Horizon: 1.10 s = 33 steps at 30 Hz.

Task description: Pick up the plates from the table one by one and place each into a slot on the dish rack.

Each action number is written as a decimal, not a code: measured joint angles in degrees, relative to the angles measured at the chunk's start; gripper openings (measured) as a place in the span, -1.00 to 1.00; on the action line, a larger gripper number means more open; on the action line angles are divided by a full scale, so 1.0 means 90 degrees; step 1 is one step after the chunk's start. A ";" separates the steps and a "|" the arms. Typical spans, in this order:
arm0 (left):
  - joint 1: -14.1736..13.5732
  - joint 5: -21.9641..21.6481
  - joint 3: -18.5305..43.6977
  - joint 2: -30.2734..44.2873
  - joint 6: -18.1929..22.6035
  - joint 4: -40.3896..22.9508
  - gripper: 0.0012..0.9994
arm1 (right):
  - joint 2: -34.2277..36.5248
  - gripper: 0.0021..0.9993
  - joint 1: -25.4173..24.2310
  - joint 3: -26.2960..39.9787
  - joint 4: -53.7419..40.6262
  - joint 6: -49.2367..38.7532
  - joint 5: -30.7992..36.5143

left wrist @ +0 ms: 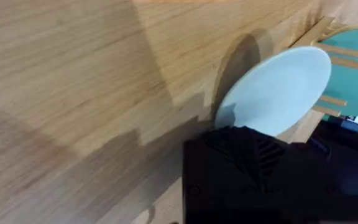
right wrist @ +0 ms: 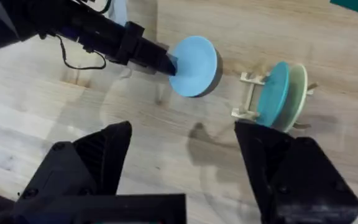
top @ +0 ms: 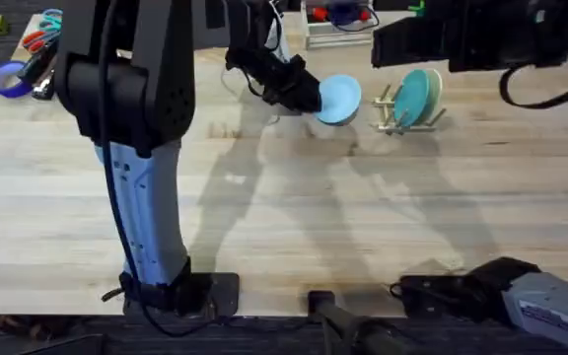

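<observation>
Pale round plate (top: 340, 99) (smooth plastic)

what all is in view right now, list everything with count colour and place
pale blue plate: one, sky blue, held tilted on the table by the left gripper, just left of the dish rack
teal plate: one, teal, upright in a rack slot
cream plate: one, cream, upright in the rack behind the teal one
dish rack: one, light wood with pegs, far right of the table
table: one, light wood planks
scissors and tape: a small clutter, red, teal and blue, far left corner
white wire rack: one, far edge, centre
left gripper: black, shut on the pale blue plate's rim
right gripper: black, open, above the table
</observation>
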 joint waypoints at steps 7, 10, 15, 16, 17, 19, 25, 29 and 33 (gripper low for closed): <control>0.0000 0.0000 0.0000 0.0000 -0.0003 -0.0017 -0.92 | 0.0368 0.99 -0.0177 0.0002 -0.0037 -0.0002 -0.0024; 0.0000 0.0000 0.0001 0.0000 -0.0003 -0.0017 -0.92 | 0.0774 0.99 -0.0202 0.0000 0.0111 -0.0061 -0.0103; 0.0000 0.0000 0.0000 0.0000 -0.0003 -0.0019 -0.92 | 0.1369 0.99 -0.0209 0.0000 0.0493 -0.0197 -0.0377; 0.0000 0.0000 0.0000 0.0000 -0.0003 -0.0018 -0.92 | 0.1474 0.99 -0.0211 0.0000 0.0560 -0.0202 -0.0403; 0.0000 0.0000 0.0001 0.0000 -0.0003 -0.0019 -0.92 | 0.1596 0.99 -0.0223 0.0000 0.0639 -0.0204 -0.0443; 0.0000 0.0000 0.0002 0.0000 -0.0003 -0.0018 -0.92 | 0.1827 0.99 -0.0278 0.0000 0.0800 -0.0224 -0.0574; 0.0000 0.0000 0.0002 0.0000 -0.0003 -0.0019 -0.92 | 0.2537 0.97 -0.0709 0.0000 0.1343 -0.0250 -0.1331; 0.0000 0.0000 0.0000 0.0000 -0.0003 -0.0019 -0.92 | 0.2953 0.96 -0.1028 0.0000 0.1647 -0.0248 -0.1784; 0.0000 0.0000 0.0000 0.0000 -0.0003 -0.0019 -0.92 | 0.3398 0.94 -0.1280 0.0000 0.1929 -0.0270 -0.2381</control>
